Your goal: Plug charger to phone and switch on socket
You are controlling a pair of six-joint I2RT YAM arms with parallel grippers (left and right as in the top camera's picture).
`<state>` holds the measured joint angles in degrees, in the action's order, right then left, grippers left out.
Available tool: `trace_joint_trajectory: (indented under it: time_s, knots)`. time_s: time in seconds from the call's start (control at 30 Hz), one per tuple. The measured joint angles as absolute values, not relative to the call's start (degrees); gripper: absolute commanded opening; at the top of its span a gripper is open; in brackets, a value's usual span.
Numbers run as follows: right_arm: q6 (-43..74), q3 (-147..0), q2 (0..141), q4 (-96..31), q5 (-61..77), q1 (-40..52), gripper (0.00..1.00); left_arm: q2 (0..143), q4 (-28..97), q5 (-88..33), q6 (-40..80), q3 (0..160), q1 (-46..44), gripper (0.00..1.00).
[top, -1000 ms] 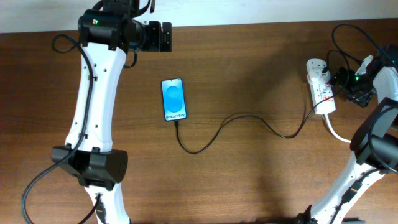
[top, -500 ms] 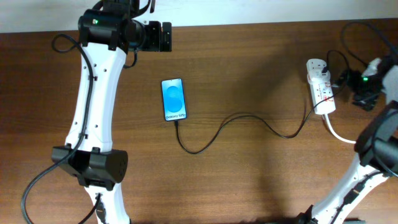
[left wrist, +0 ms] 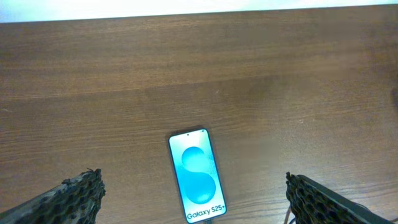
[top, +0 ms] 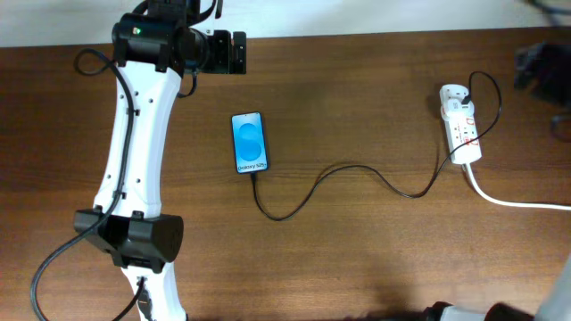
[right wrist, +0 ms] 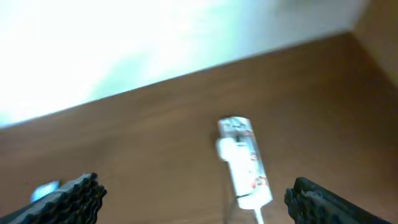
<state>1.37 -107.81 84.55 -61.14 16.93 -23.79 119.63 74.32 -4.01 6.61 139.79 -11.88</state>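
Right gripper [right wrist: 194, 198] now away from socket [top: 461, 129]

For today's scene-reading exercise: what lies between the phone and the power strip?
Only the black cable, snaking from phone to power strip; overhead view.

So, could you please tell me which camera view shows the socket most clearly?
The overhead view: the socket lies sharp and whole there, with its red markings and white cord plain to see. The right wrist view shows it whole but blurred. The left wrist view does not show it.
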Motion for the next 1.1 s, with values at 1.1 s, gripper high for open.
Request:
trace_joint_trajectory:
  time_s: [1.1]
  knots:
    - [-5.43,-47.79,37.93,-13.98,1.23,6.07,0.98,119.59,74.41,-4.08,6.44,139.81,-11.88,0.99]
